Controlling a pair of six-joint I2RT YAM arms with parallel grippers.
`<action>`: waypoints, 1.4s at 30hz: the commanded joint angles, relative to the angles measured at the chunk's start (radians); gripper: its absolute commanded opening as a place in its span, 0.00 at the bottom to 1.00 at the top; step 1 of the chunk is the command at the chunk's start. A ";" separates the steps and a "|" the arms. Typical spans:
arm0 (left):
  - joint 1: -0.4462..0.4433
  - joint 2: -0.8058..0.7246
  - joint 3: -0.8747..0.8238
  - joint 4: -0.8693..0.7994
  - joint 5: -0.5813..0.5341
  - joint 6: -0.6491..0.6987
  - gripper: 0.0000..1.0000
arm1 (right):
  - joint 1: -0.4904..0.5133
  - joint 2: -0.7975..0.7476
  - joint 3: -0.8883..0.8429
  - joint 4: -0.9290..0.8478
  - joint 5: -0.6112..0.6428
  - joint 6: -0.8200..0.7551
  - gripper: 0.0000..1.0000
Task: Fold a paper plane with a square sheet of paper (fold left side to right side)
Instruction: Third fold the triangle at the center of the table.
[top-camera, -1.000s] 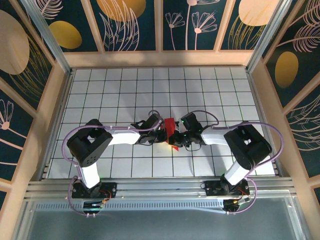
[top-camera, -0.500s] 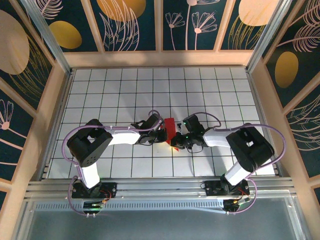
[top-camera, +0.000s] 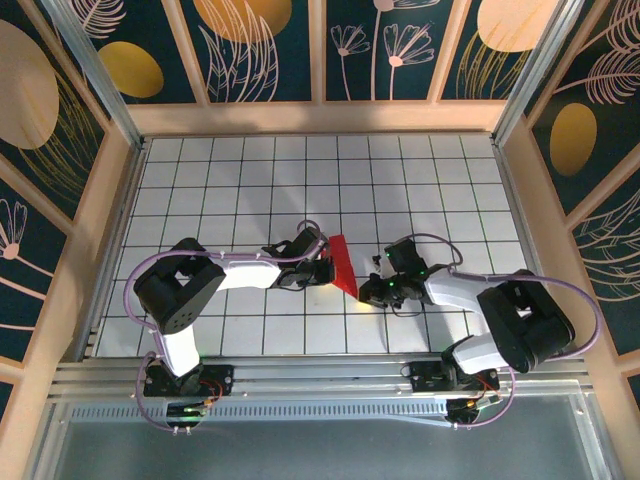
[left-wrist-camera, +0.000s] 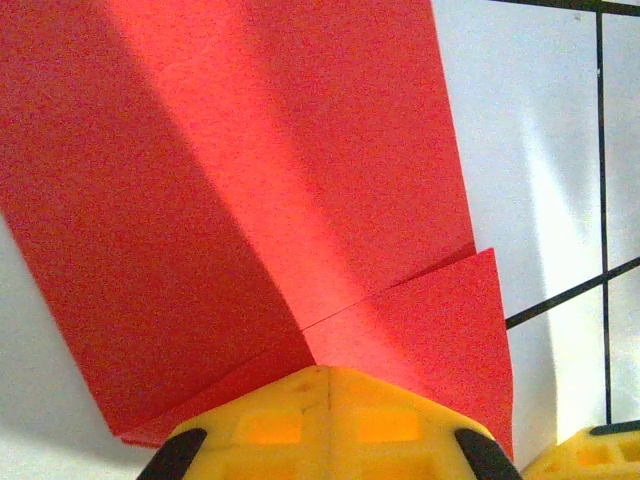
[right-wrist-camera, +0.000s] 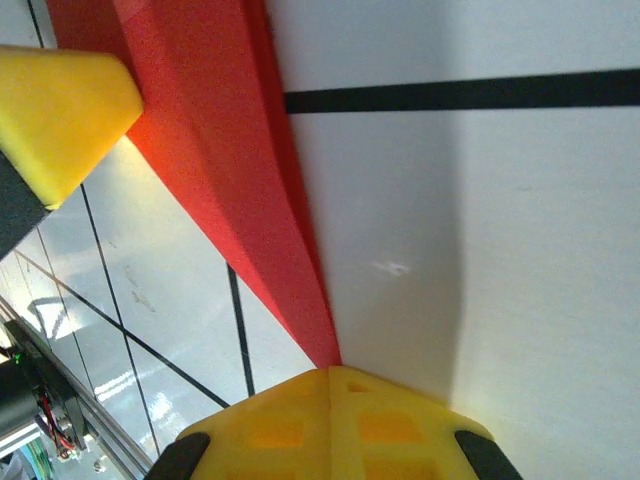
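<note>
From above and behind the arm bases we look down on the whole gridded table (top-camera: 250, 180), with its near edge at the bottom and its far wall at the top. The folded red paper (top-camera: 343, 264) sits small at centre. Our left wrist camera hangs very close over the paper and faces right along the left gripper (left-wrist-camera: 328, 372). Our right wrist camera is equally close and low. It faces left along the right gripper (right-wrist-camera: 330, 372) toward the paper's narrow tip and one of the left gripper's fingers (right-wrist-camera: 60, 110). All three views share the paper and the tiles beside it.
</note>
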 joint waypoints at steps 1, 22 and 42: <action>0.004 0.038 -0.004 -0.101 -0.045 0.016 0.00 | -0.025 -0.019 -0.023 -0.149 0.051 -0.041 0.00; 0.110 -0.197 0.035 -0.062 0.025 -0.004 0.34 | -0.163 -0.089 0.063 0.176 -0.051 -0.293 0.49; 0.227 -0.302 -0.198 0.096 0.035 -0.123 0.46 | -0.090 0.219 0.088 0.427 -0.134 -0.320 0.40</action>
